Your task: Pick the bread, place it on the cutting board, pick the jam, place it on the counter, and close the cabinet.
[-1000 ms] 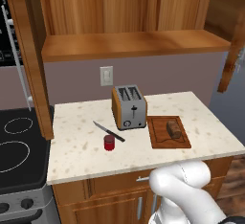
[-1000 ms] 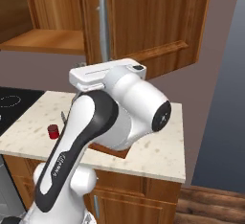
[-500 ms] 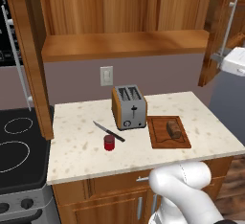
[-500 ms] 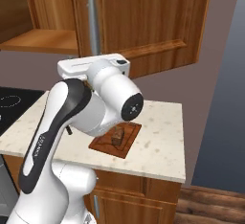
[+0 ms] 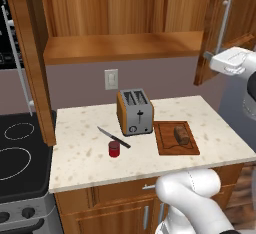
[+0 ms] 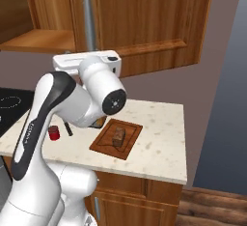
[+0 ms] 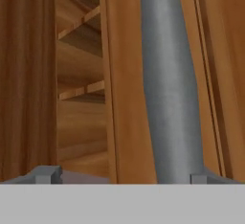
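Medium-brown wood is making up the large wall cabinet (image 5: 120, 23), whose panelled doors are standing open on both sides, each carrying a long vertical silver bar handle; bare wooden shelves are being shown inside. Below it, the pale beige speckled stone counter (image 5: 85, 158) is being occupied, from left to right, by a black-handled knife (image 5: 114, 138), the small red cylindrical jam jar (image 5: 114, 149) with its darker lid just beside the knife's handle, a silver two-slot toaster (image 5: 135, 112), and the flat reddish-brown wooden cutting board (image 5: 176, 138) with a groove round its edge. The small brown rounded bread chunk (image 5: 182, 135) is lying on the board, toward its right half.

The white arm is being raised high at the right of the scene, with the hand held level against the right cabinet door (image 6: 144, 17) at the height of the silver bar handle (image 6: 88, 24). In the hand view the two-finger gripper (image 7: 122, 174) is being held wide, one dark fingertip (image 7: 45, 174) on each side of the handle, which is standing nearer the right tip; contact with the bar cannot be told.
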Motion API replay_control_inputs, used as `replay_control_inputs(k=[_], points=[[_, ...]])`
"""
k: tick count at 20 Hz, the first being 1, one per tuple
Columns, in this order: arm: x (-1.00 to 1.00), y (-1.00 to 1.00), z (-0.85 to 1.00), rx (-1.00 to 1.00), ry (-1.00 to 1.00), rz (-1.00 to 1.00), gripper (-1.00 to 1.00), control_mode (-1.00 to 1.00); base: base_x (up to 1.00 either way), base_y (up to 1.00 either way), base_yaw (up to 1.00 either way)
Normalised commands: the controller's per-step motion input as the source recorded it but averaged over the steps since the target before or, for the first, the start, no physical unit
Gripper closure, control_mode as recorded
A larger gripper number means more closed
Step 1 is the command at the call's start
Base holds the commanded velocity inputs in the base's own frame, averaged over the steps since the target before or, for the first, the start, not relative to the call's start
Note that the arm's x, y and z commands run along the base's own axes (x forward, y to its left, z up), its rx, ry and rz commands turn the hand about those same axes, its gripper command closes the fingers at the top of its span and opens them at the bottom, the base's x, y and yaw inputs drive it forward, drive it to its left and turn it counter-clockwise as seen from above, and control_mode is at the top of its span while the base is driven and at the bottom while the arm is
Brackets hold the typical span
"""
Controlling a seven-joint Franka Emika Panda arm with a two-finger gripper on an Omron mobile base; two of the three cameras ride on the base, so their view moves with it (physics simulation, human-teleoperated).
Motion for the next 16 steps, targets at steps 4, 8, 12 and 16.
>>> replay_control_inputs(k=[4,8,12,16], points=[[0.48,0.28,0.00,0.00,-0.06,-0.09,-1.00,-1.00,0.00,0.00,0.00],[0.53,0.25,0.00,0.00,-0.06,-0.09,-1.00,-1.00,0.00,0.00,0.00],[0.58,0.21,0.00,0.00,-0.06,-0.09,-1.00,-1.00,0.00,0.00,0.00],[0.56,0.18,0.00,0.00,-0.05,-0.08,-1.00,-1.00,0.00,0.00,0.00]])
